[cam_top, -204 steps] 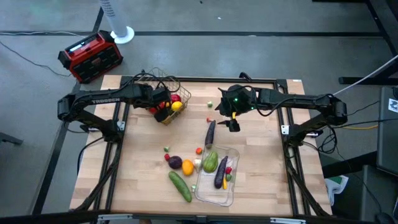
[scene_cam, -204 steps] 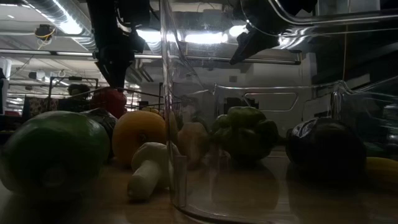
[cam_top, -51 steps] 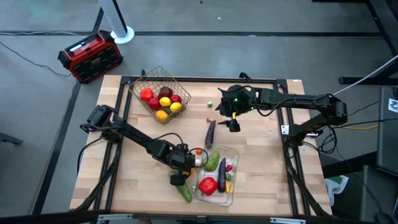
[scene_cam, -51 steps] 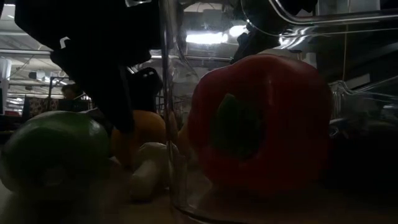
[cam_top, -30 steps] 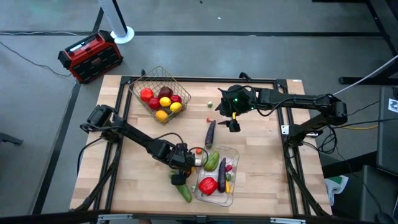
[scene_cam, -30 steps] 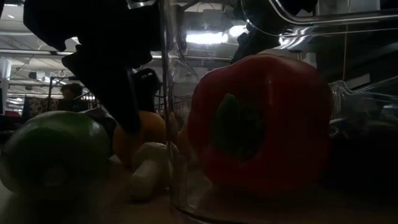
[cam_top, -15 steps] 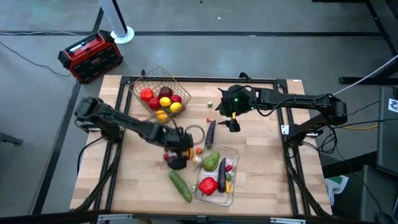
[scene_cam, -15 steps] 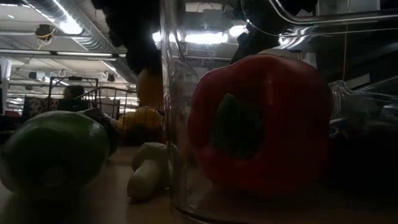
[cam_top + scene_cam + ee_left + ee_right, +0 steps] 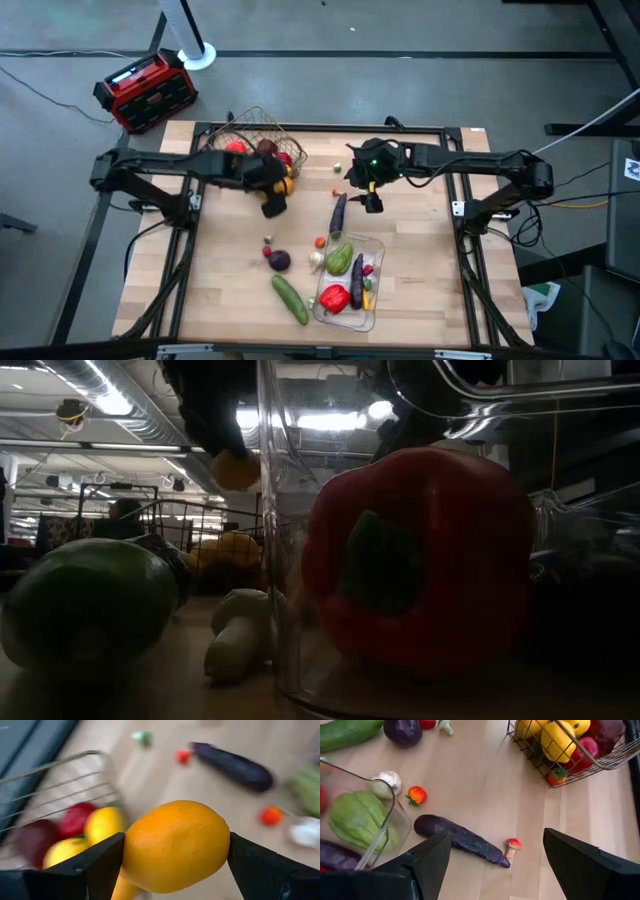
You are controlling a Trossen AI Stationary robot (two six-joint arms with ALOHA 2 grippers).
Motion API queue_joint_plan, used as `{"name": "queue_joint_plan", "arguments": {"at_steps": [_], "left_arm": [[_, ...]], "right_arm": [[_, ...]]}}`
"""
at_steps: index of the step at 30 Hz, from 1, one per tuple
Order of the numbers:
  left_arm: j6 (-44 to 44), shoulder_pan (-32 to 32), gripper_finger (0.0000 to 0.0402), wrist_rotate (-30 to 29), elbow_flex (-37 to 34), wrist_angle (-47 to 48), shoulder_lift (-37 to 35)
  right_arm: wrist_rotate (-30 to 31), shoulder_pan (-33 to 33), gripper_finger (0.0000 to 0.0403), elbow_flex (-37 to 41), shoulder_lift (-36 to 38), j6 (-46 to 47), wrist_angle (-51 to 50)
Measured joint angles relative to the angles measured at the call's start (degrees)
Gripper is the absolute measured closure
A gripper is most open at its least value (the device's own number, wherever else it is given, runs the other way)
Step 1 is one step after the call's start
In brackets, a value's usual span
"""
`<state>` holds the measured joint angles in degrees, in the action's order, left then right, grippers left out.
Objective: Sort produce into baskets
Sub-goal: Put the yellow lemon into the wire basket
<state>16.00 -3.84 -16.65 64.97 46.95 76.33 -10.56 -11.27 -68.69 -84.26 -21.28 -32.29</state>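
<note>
Fingers [image 9: 85, 870] of the left gripper [image 9: 274, 188] clamp an orange [image 9: 175, 845], a smooth, slightly oval orange fruit pressed between both pads. In the high view this gripper sits left of centre in the upper half of the frame, at the lower right edge of the wire basket [image 9: 240, 126]. The basket holds red, yellow and dark red round fruits [image 9: 560, 740], piled together.

At centre frame the right gripper [image 9: 370, 197] hangs over the table [image 9: 420, 300] with its jaws spread wide and nothing between them. Just below it a long purple eggplant [image 9: 338, 213] lies on the wood, with a tiny red-capped mushroom [image 9: 511, 847] by its tip in the right wrist view.

Lower centre, the clear tray [image 9: 372, 312] holds a green squash [image 9: 339, 260], a red pepper [image 9: 335, 297] and a second eggplant [image 9: 357, 279]. On the table left of the tray lie a round purple vegetable [image 9: 280, 261], a white garlic bulb [image 9: 384, 783], a small orange-red fruit [image 9: 417, 795] and a green cucumber [image 9: 290, 299].

In the upper left of the high view a red-and-black box [image 9: 146, 90] stands on the floor.
</note>
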Motion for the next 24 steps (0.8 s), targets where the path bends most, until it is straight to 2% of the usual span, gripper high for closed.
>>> {"name": "queue_joint_plan", "arguments": {"at_steps": [5, 8, 16, 20, 24], "left_arm": [[-0.82, -6.33, 0.0082, -2.15, 0.0, 3.68, -2.3], [-2.41, -9.63, 0.0082, -2.34, 0.0, 5.2, -2.31], [-3.5, -15.47, 0.0082, -2.31, 0.02, 8.46, -1.94], [-5.43, -16.74, 0.0075, -2.29, 0.02, 9.89, -1.89], [-6.41, -17.12, 0.0049, -2.29, 0.02, 9.86, -1.89]], "right_arm": [[0.04, 0.0, 0.0091, 0.0, -3.14, 0.0, 0.6], [2.13, 0.0, 0.0091, 0.0, -5.27, -0.02, 2.49], [17.06, -0.02, 0.0091, 0.0, -9.32, -0.04, 8.21], [17.47, -0.49, 0.0091, 0.0, -11.03, 0.01, 10.68], [16.6, -2.22, 0.0091, 0.0, -13.32, 1.78, 12.33]]}}
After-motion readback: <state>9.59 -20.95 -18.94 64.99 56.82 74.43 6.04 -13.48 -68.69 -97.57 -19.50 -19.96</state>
